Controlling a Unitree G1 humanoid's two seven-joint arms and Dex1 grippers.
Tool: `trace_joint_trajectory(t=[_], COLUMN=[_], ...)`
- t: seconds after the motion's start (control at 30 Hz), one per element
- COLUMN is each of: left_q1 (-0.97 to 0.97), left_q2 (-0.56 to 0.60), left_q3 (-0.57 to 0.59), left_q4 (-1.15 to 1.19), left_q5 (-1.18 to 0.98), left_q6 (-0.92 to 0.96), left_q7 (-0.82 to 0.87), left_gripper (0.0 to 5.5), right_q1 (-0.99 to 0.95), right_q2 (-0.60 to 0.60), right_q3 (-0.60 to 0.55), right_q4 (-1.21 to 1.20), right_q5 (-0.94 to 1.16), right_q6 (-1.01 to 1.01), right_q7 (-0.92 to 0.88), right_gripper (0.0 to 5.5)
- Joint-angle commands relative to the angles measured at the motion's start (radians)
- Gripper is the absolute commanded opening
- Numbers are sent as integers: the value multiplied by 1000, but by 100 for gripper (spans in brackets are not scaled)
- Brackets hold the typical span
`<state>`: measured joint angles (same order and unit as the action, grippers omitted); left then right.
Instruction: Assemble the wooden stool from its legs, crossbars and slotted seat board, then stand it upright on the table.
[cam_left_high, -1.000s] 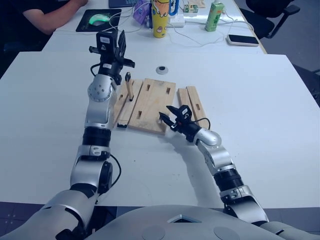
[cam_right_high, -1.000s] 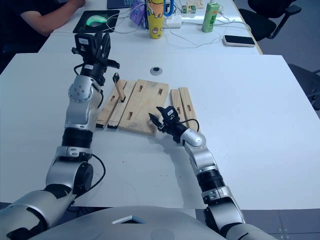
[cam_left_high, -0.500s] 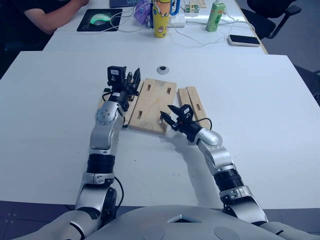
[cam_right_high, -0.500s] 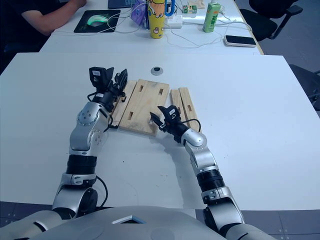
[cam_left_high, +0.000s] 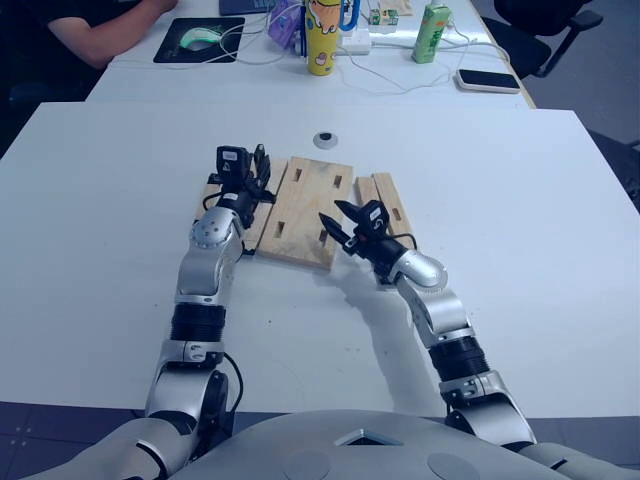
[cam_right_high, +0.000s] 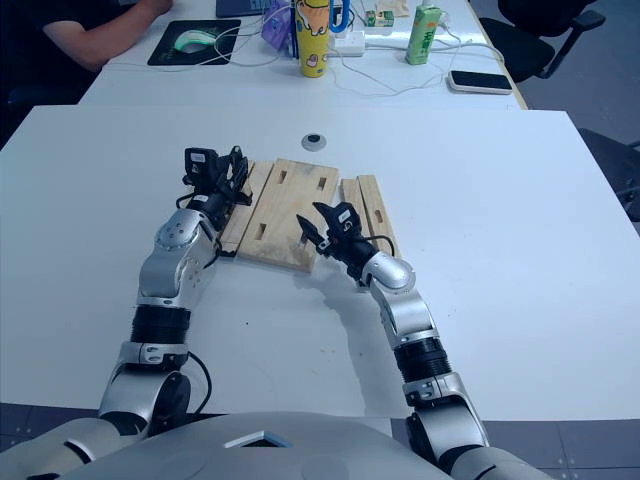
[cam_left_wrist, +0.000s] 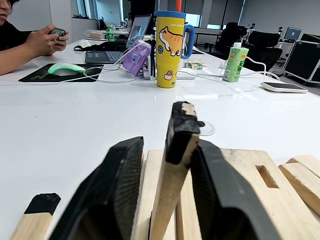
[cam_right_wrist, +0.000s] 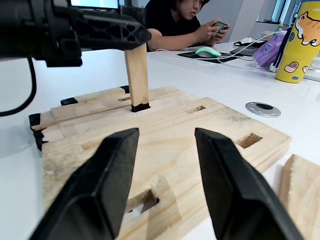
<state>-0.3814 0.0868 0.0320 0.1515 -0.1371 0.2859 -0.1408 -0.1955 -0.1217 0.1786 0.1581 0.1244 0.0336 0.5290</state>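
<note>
The slotted seat board (cam_left_high: 300, 205) lies flat on the white table (cam_left_high: 520, 200). Three flat wooden pieces (cam_right_high: 245, 205) lie along its left side and two more (cam_left_high: 392, 195) along its right. My left gripper (cam_left_high: 252, 178) is shut on a wooden leg (cam_left_wrist: 176, 135) with black ends. That leg (cam_right_wrist: 136, 75) stands upright with its lower black tip on a flat piece left of the board. My right gripper (cam_left_high: 338, 222) hangs open just above the board's near right corner, holding nothing; in its own view the fingers (cam_right_wrist: 112, 175) straddle a slot (cam_right_wrist: 142, 199).
A round metal grommet (cam_left_high: 323, 139) sits in the table behind the board. On the rear desk are a yellow cup (cam_left_high: 321, 35), a green carton (cam_left_high: 430, 32), a phone (cam_left_high: 485, 78), cables and a mouse on a pad (cam_left_high: 198, 40). Bare table lies to both sides.
My left arm has come down from a raised pose, bringing the gripper around the leg already standing there. The right gripper has lifted and shifted slightly over the board's corner.
</note>
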Motion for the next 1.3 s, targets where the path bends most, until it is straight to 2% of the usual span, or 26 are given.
trace_joint_trajectory(t=[0.03, 0.17, 0.23, 0.37, 0.53, 0.73, 0.9, 1.17, 1.3], left_q1=[-17, -22, -35, -75, -125, -210, -243, -246, -231], left_q2=[6, 5, 6, 27, 71, 120, 158, 169, 162], left_q3=[3, 7, 14, 26, 69, 222, 326, 346, 340], left_q4=[-2, -29, -58, -143, -230, -224, -195, -168, -157], left_q5=[4, -6, -24, -53, -134, -505, -733, -901, -932], left_q6=[-4, -16, -12, 27, 100, 329, 489, 624, 643], left_q7=[-5, -12, -24, -48, -103, -285, -315, -317, -318], left_gripper=[90, 44, 44, 44, 44, 44, 44, 44, 44], right_q1=[-16, -24, -37, -103, -171, -239, -277, -265, -271], right_q2=[0, 6, 16, 26, -4, -80, -139, -118, -93], right_q3=[-3, -14, -51, -194, -259, -446, -496, -547, -567], right_q4=[-10, -21, -35, -41, -23, 53, 106, 58, 56], right_q5=[1, 13, 35, 140, 267, 637, 775, 972, 1032], right_q6=[15, 31, 54, 152, 236, 506, 681, 884, 917], right_q7=[-4, -13, -44, -129, -48, 158, 247, 273, 245], right_gripper=[207, 207, 207, 207, 207, 287, 374, 502, 506])
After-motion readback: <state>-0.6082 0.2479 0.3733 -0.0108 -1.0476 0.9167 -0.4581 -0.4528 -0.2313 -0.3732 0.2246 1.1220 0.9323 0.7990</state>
